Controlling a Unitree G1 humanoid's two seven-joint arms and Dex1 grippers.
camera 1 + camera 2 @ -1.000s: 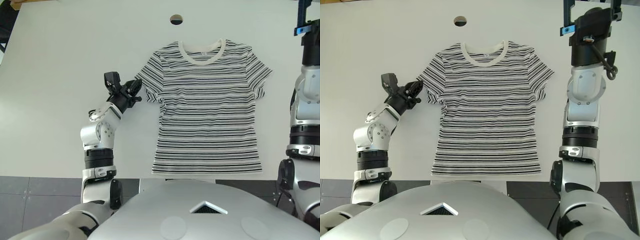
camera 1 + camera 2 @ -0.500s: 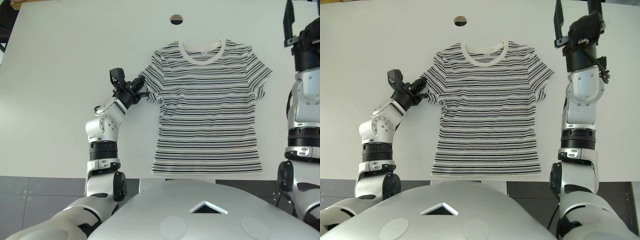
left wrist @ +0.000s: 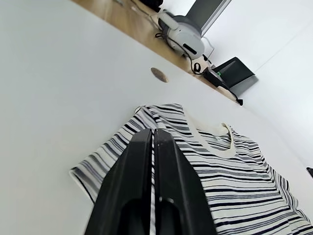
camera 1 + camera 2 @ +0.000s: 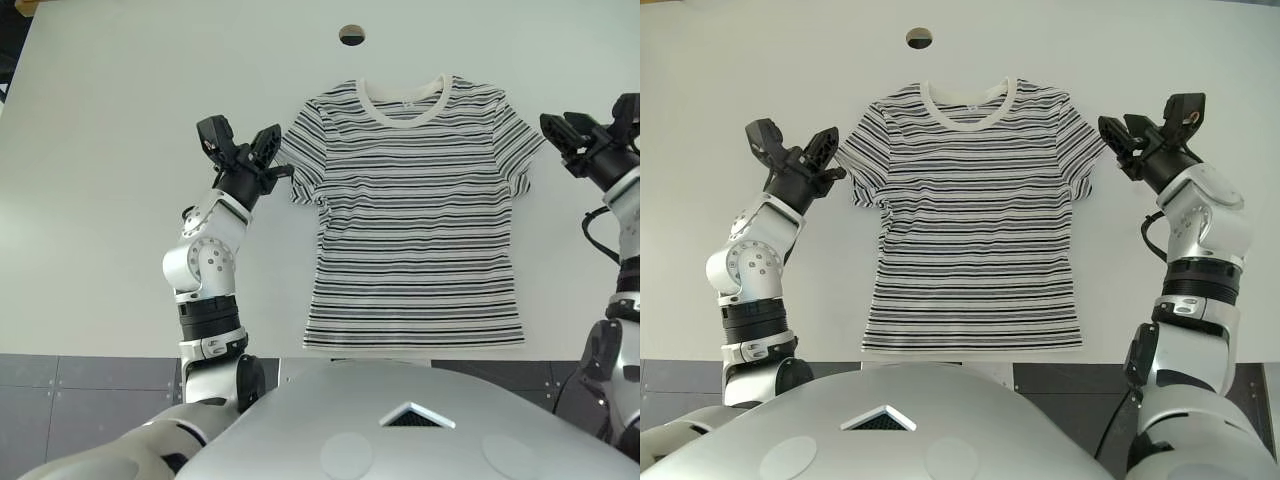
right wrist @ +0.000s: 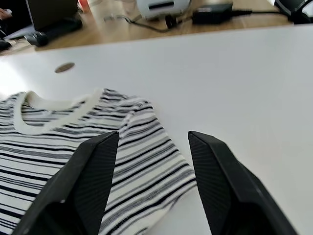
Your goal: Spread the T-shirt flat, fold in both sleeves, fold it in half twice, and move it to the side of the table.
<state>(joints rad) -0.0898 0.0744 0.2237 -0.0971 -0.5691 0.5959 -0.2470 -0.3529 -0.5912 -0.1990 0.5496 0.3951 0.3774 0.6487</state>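
Striped T-shirt [image 4: 415, 210] spread flat mid-desk [image 4: 120, 80], collar toward the far edge, hem at the near edge.
Left claw [image 4: 272, 160], fingers pressed together and holding nothing visible, sits at the left sleeve; right claw [image 4: 1118, 140], spread wide and empty, sits beside the right sleeve.
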